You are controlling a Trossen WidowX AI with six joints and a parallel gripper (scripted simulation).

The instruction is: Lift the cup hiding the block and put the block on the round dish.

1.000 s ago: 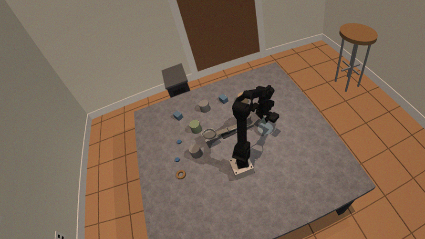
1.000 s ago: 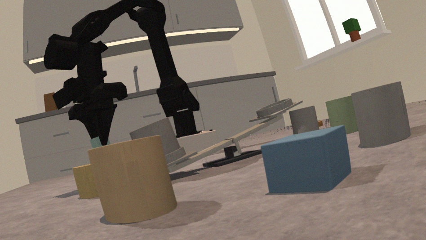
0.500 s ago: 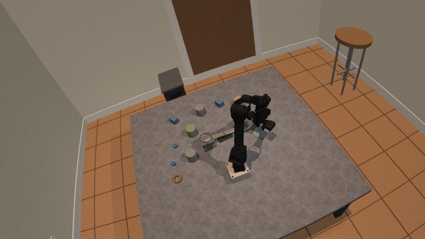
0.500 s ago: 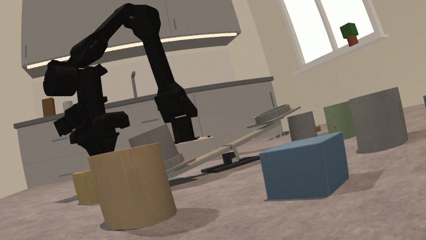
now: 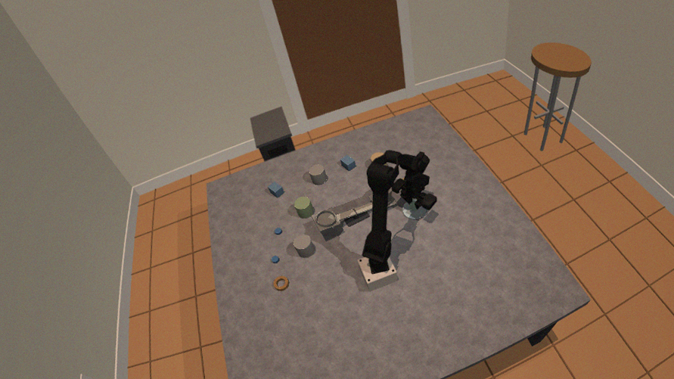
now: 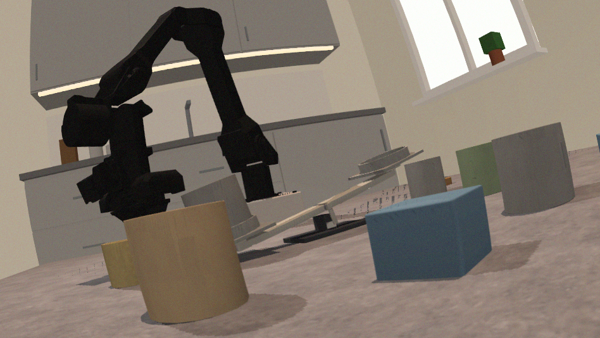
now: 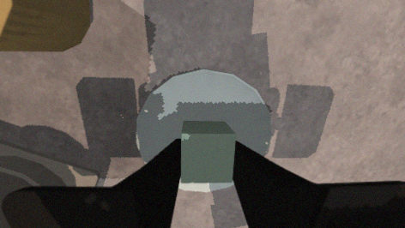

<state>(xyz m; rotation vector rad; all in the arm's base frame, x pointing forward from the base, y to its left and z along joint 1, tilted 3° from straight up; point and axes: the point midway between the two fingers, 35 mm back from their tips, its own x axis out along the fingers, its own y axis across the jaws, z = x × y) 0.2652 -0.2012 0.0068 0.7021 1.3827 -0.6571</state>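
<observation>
My gripper is shut on a pale green block, over the round pale dish. The gap between block and dish cannot be judged; in the exterior view the tan cylinder hides the fingertips. The balance is tilted. One grey cup stands on its low end, beside the gripper. Its raised end holds an empty ring holder. Two grey cup-like cylinders stand on the table; which one is the other cup I cannot tell.
A yellow ring-shaped piece is near the dish. A tan cylinder and a blue block stand behind the balance. A green cylinder and an orange ring are farther left.
</observation>
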